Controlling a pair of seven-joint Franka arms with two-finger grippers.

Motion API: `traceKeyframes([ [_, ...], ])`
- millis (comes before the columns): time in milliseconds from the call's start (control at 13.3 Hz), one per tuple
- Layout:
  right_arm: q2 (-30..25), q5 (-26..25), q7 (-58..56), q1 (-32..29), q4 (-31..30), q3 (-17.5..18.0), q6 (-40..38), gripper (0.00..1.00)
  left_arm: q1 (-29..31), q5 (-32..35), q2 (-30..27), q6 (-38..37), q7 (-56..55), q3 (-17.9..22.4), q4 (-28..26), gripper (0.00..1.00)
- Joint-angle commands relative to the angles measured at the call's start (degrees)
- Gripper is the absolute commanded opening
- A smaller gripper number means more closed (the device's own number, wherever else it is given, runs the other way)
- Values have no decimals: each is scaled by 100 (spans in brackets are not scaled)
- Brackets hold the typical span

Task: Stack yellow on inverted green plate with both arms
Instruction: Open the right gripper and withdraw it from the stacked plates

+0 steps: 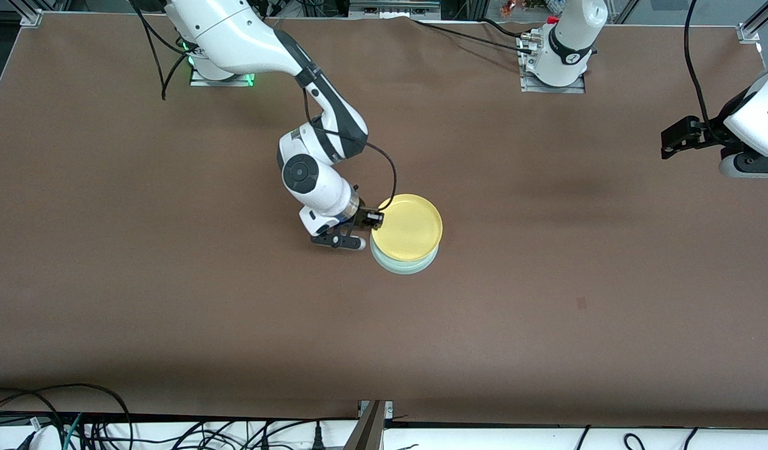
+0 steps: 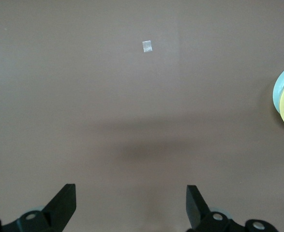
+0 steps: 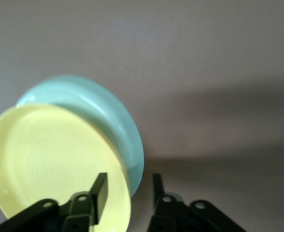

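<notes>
The yellow plate [image 1: 409, 227] is seen near the middle of the brown table [image 1: 546, 300], right side up and directly above the pale green plate [image 1: 404, 265], whose rim shows only as a thin crescent on the side nearer the front camera. In the right wrist view the yellow plate [image 3: 50, 164] appears tilted over the green plate [image 3: 112, 121], which lies right side up on the table. Whether the two plates touch cannot be told.

The right gripper [image 1: 376, 220] is placed at the yellow plate's rim on the side toward the right arm's end of the table. Its fingers [image 3: 101, 189] are spread on either side of that rim, one over the plate's inner face and one outside it; a gap is visible between the outer finger and the plate's edge, so a firm pinch is not shown.

The left gripper [image 2: 131, 205] is held up over bare table toward the left arm's end, well apart from the plates, where the left arm waits. Its fingers [image 2: 64, 203] are spread wide with nothing between them. A small pale square mark [image 2: 147, 46] is seen on the table surface in the left wrist view.
</notes>
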Motion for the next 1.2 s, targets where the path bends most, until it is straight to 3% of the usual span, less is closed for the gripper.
traceKeyframes([
  [0,-229,-46,-96,-295,481,-209,-953,100,164,-318,-488,501,572,87,-778,100],
  [225,-247,-354,-910,-769,1395,-465,-2808,100,191,-327,-533,555,573,79,-842,100],
  [375,-343,-363,-1587,-1121,1591,-587,-3452,100,174,-318,-506,573,573,44,-771,100],
  [674,-1002,-363,-2607,-1482,1600,-1324,-4454,100,138,-318,-497,573,573,35,-614,100],
  [749,-1186,-485,-3019,-1483,1644,-1727,-5040,100,164,-327,-471,555,539,43,-604,100],
  [824,-1344,-643,-3327,-1492,1801,-1913,-5333,100,173,-310,-471,555,512,44,-570,100],
  [974,-1678,-976,-3785,-1553,1969,-2038,-5791,100,182,-292,-375,555,486,44,-342,100],
  [1124,-2178,-1179,-3822,-1851,1821,-1838,-5810,100,182,-301,-261,564,494,61,-209,100],
])
